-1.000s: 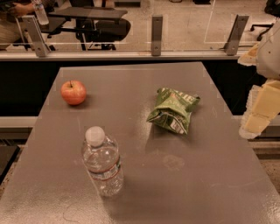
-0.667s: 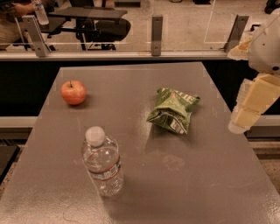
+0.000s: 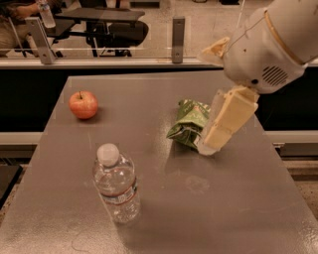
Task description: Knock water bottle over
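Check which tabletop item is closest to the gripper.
The crumpled green bag: the gripper hangs at its right edge, well above the table. The red apple, far left, and the water bottle, front left, both stand well away.

This looks like an office or lab floor to me. Past my flat grey table (image 3: 238, 218) runs a clear glass barrier on grey metal posts (image 3: 179, 32), with black swivel office chairs (image 3: 126, 32) and a dark desk (image 3: 99, 15) behind it. My cream two-finger gripper (image 3: 209, 147) hangs over the table's right half.
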{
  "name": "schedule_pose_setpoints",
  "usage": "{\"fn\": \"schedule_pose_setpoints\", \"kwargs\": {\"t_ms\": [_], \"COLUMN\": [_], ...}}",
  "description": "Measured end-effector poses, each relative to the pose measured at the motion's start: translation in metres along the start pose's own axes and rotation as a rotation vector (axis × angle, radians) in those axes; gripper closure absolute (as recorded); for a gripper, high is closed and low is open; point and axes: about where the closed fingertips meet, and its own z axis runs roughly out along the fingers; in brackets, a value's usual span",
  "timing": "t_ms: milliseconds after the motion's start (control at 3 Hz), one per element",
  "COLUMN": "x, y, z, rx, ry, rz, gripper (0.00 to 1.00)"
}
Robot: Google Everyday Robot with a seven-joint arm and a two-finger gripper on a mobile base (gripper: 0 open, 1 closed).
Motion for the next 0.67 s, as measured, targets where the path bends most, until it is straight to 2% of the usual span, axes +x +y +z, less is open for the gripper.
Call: {"fn": "schedule_pose_setpoints", "kwargs": {"t_ms": [667], "x": [-0.037], "y": [0.052], "z": [0.062], "rx": [-0.144], "ry": [-0.116], "rz": [-0.087], "gripper": [0.0]}}
